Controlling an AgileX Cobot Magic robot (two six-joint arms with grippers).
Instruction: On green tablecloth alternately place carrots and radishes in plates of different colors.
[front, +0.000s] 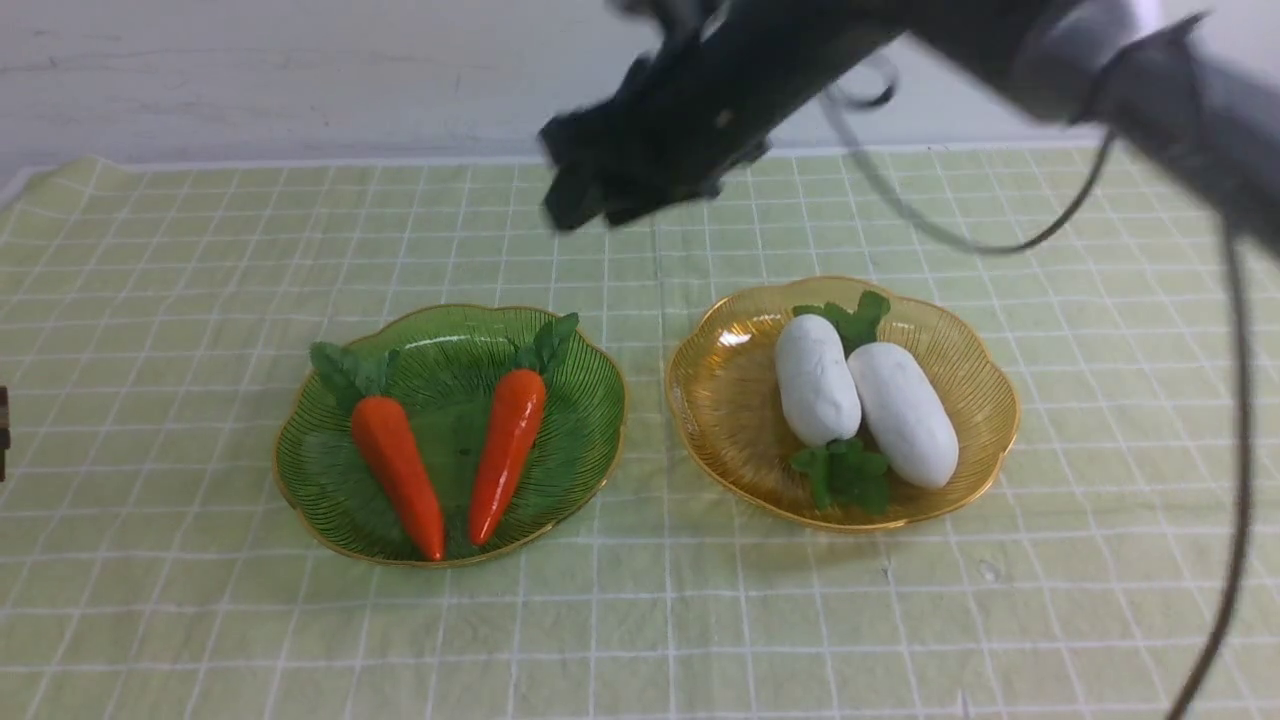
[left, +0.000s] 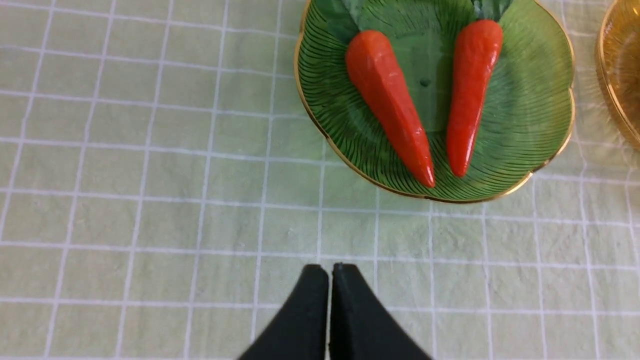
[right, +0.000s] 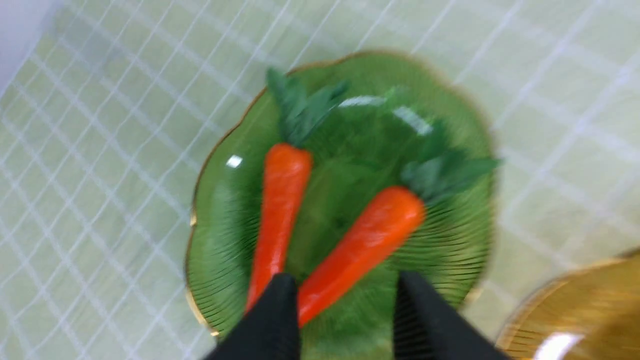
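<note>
Two orange carrots (front: 397, 470) (front: 508, 450) lie side by side in the green plate (front: 590, 380), tips toward me. Two white radishes (front: 817, 378) (front: 903, 412) lie together in the amber plate (front: 730, 410). Both plates sit on the green tablecloth (front: 200, 250). My right gripper (front: 575, 205) hangs blurred, high above the cloth behind the plates; in the right wrist view it (right: 345, 282) is open and empty above the carrots (right: 277, 210) (right: 362, 245). My left gripper (left: 330, 270) is shut and empty over bare cloth, short of the green plate (left: 530, 110).
The right arm and its cable (front: 1235, 400) cross the upper right of the front view. A small dark object (front: 3, 430) shows at the left edge. The cloth's far edge meets a pale wall (front: 300, 80).
</note>
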